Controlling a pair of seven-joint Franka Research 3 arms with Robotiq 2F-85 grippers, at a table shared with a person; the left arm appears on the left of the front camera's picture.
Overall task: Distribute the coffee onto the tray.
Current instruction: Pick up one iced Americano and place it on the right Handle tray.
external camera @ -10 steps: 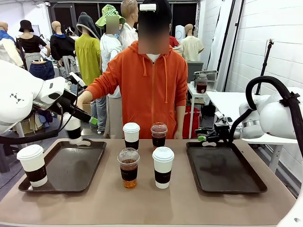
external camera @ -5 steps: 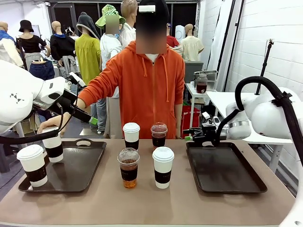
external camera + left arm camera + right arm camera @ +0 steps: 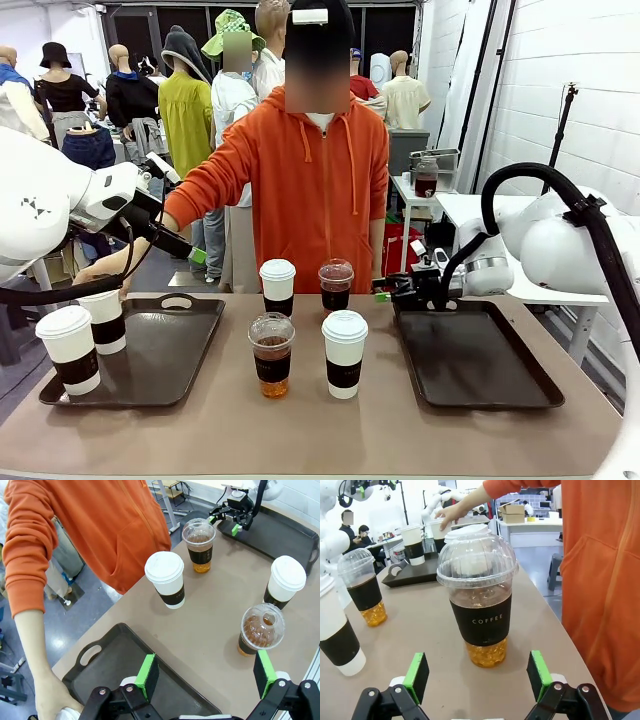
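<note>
Two white cups [image 3: 68, 348] stand on the left tray [image 3: 165, 355], one under a person's hand [image 3: 100, 272]; four more wait on the tabletop [image 3: 200, 430]. My right claw [image 3: 384, 293] and left claw [image 3: 206, 672] both gape wide, empty.

Rounded white arms [image 3: 575, 245], black looping cables [image 3: 535, 167], black jaws with green pads [image 3: 416, 676].

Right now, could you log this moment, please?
right jaws open at dome-lidded cup; left jaws open over left tray; person's hand on paper cup

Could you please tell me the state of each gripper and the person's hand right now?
Left gripper: open, empty.
Right gripper: open, empty.
Person's hand: holding a white cup by its top.
</note>
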